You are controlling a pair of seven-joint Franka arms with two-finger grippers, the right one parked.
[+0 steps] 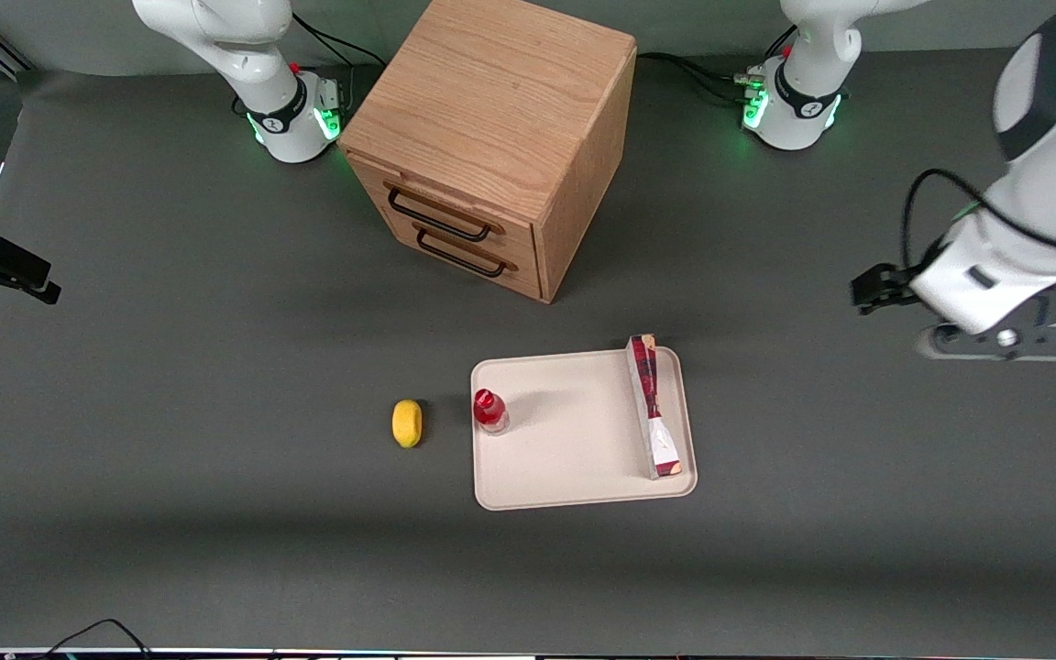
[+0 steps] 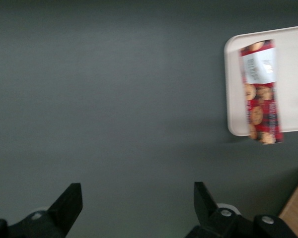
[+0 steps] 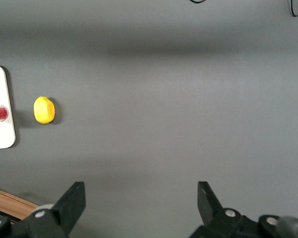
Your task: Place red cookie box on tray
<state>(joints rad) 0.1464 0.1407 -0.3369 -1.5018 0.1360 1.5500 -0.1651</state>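
On the tray (image 1: pixel 574 458), red cookie box (image 1: pixel 653 403) lies lengthwise toward the cabinet (image 1: pixel 491 137) (pincer (image 2: pixel 138 208) spread, apart).

The red cookie box (image 1: pixel 652 403) lay on the tray (image 1: pixel 574 458), along its edge toward the working arm's end. The gripper (image 2: pixel 138 208) hung open above bare table, well apart from the tray.

1 red cookie box (image 1: pixel 653 406) | 1 tray (image 1: pixel 574 458) | 1 red-capped bottle (image 1: pixel 489 411) | 1 lemon (image 1: pixel 407 423) | 1 two-drawer wooden cabinet (image 1: pixel 491 137) | 2 grippers (image 2: pixel 138 208)
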